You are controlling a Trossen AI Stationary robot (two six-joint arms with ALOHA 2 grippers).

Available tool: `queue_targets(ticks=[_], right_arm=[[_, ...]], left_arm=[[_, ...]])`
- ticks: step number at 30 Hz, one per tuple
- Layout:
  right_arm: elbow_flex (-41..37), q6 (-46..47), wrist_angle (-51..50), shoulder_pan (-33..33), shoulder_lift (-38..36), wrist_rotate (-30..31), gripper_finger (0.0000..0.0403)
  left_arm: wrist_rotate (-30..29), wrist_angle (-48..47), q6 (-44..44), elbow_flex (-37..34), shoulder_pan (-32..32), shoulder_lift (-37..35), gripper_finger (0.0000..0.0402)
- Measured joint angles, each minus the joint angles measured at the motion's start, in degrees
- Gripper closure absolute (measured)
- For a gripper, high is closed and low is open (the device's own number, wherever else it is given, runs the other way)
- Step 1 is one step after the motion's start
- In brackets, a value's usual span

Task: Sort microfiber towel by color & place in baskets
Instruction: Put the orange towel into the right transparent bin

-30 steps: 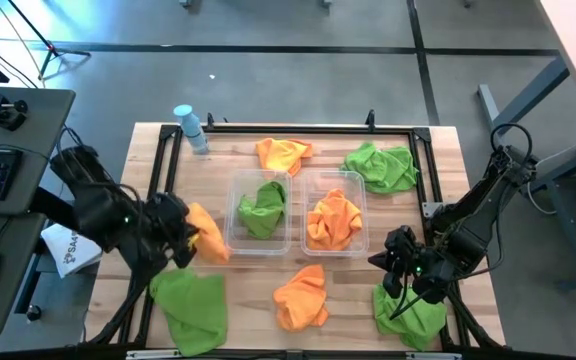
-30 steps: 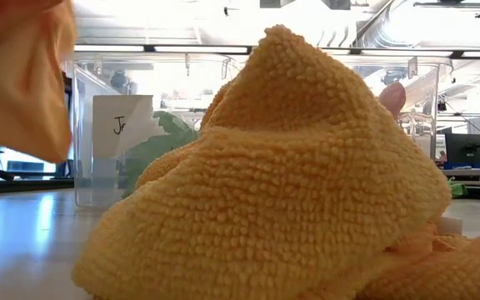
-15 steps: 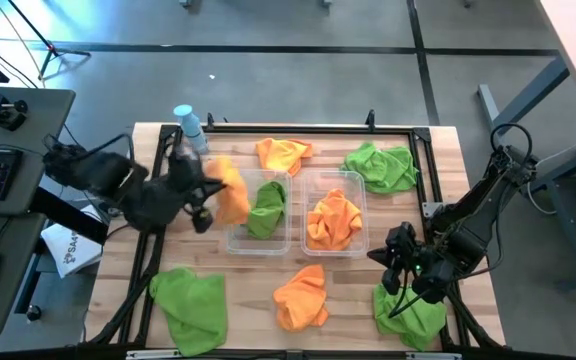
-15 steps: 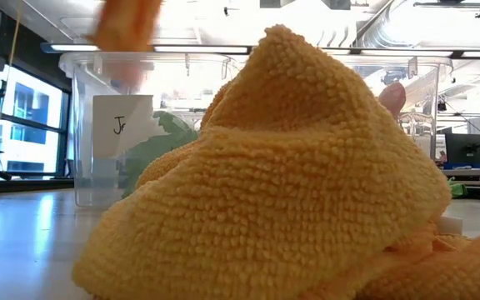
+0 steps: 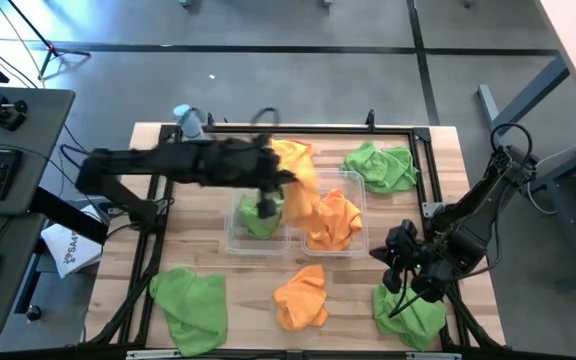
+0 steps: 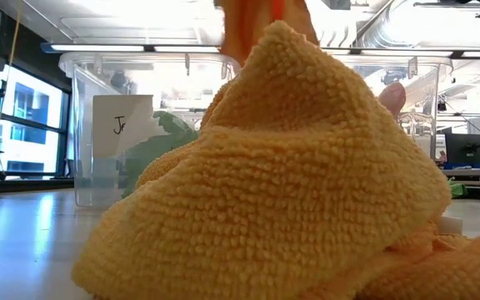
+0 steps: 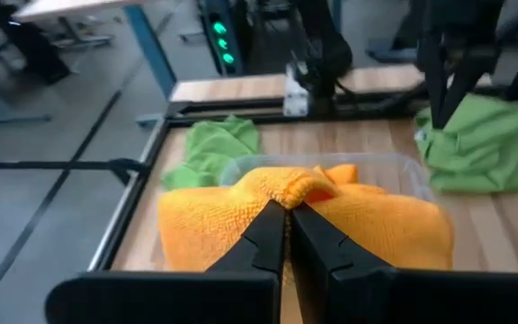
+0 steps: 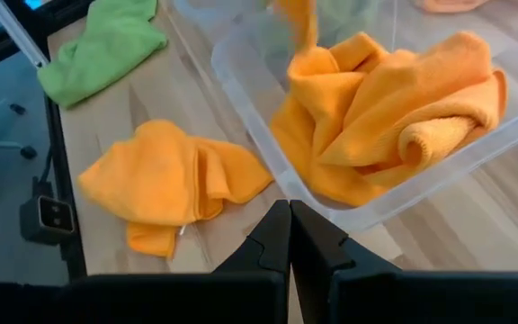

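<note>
My left gripper (image 5: 274,190) reaches from the table's left over the two clear baskets and is shut on an orange towel (image 5: 300,182). The towel hangs over the wall between the baskets, toward the right one. The left basket (image 5: 238,235) holds a green towel (image 5: 260,215); the right basket (image 5: 358,205) holds an orange towel (image 5: 335,220). My right gripper (image 5: 405,268) waits shut at the near right, above a green towel (image 5: 408,312). In the low view the hanging towel (image 6: 257,21) shows as a blur behind a large orange towel (image 6: 273,183). My left gripper pinches a raised fold (image 7: 292,187) at the top of the orange towel between its two fingers (image 7: 263,236), which come nearly level from the table's left. The cloth drapes down on both sides of the fingers and hangs lifted clear above the baskets.
Loose towels lie on the table: orange (image 5: 283,152) and green (image 5: 380,165) at the far side, green (image 5: 190,305) near left, orange (image 5: 303,295) near middle. A pale-blue bottle (image 5: 188,120) stands at the far left corner. A black frame (image 5: 158,170) edges the table.
My left gripper has carried the orange towel from the table's left up and toward the far edge, then right to above the baskets. The towel stays shut in the fingers, hanging clear and swinging. My right arm kept still.
</note>
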Motion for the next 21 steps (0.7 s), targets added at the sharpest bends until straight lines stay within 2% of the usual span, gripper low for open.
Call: queue_targets(ticks=[9,15,21], right_arm=[[0.0,0.0,0.0,-3.4,0.0,0.3,0.0403],[0.0,-0.1,-0.1,-5.2,0.0,0.3,0.0403],[0.0,-0.1,-0.2,-5.6,0.0,0.3,0.0403]], left_arm=[[13.2,11.6,5.7,0.0,4.0,12.2,0.0401],[15.0,17.9,11.0,0.0,4.0,18.1,0.0401],[17.4,17.8,11.6,0.0,4.8,24.3,0.0401]])
